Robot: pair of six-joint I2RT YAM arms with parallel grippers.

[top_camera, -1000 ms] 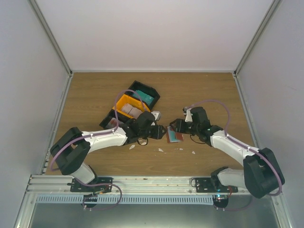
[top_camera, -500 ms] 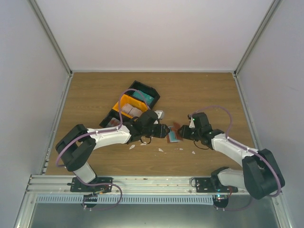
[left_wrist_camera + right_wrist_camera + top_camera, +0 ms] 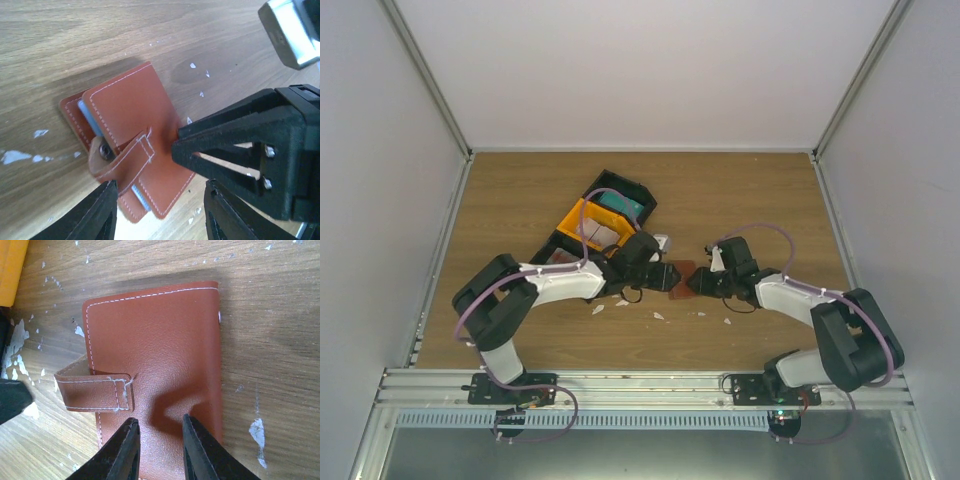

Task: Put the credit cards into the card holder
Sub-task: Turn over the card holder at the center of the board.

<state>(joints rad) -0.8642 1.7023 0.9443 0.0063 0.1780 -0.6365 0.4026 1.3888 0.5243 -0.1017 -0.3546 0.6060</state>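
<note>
- We find the small reddish-brown stitched leather card holder (image 3: 155, 340) on the wood-grain counter (image 3: 265, 365), between the tips of the two arms.
- Its short closing tab (image 3: 95, 390) wraps round one long edge (a metal snap shows at the tab's end from the left wrist). A thin pale blue card (image 3: 84, 111) peeks out between the covers.
- The left gripper (image 3: 160, 192) has its jaws wide, one finger on each side of the holder's near end. We cannot tell whether either finger touches the leather.
- The right gripper (image 3: 160, 432) has its jaws narrow, with the cover's leather showing in the slit between them. Seen from the left wrist, its black tip meets the holder's edge. We cannot tell whether it pinches the cover or only rests on it.
- Beyond the left arm sits an orange plastic bin (image 3: 572, 216) with whitish-grey cards (image 3: 604, 233) in it. Beside it is a black plastic bin (image 3: 620, 183) holding a teal card (image 3: 625, 207). Both bins are apart from the holder.
- Tiny white scraps (image 3: 659, 316) dot the counter near the grippers.
</note>
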